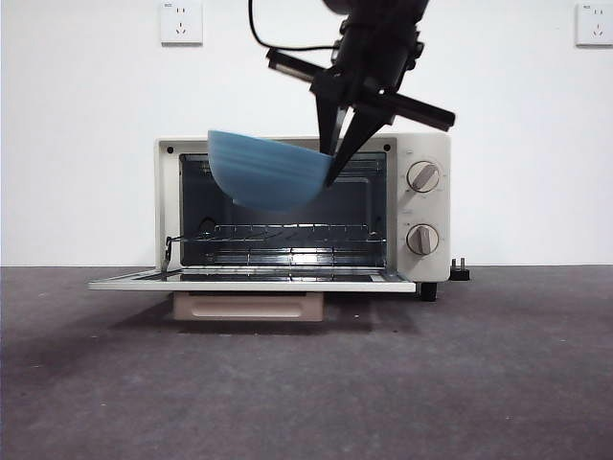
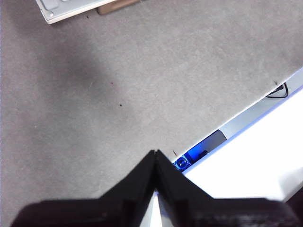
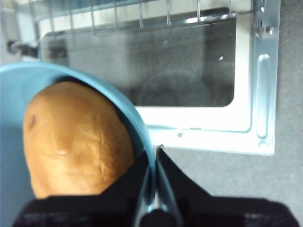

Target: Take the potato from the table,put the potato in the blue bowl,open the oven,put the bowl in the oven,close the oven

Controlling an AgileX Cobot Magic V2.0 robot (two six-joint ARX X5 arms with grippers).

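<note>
My right gripper (image 1: pixel 333 165) comes down from above and is shut on the rim of the blue bowl (image 1: pixel 266 172), which hangs tilted in the air in front of the open oven (image 1: pixel 421 206). In the right wrist view the orange-brown potato (image 3: pixel 75 139) lies inside the blue bowl (image 3: pixel 19 94), and the right gripper (image 3: pixel 155 158) pinches the bowl's rim above the lowered oven door (image 3: pixel 255 118). The wire rack (image 1: pixel 287 233) shows inside the oven. My left gripper (image 2: pixel 155 156) is shut, holding nothing, over the grey table (image 2: pixel 142 71) away from the oven.
The oven door (image 1: pixel 249 281) lies flat and open toward the front, its beige handle (image 1: pixel 249 307) below it. Two knobs (image 1: pixel 422 176) sit on the oven's right side. A white wall with sockets stands behind. The left wrist view shows the table's edge (image 2: pixel 246 113).
</note>
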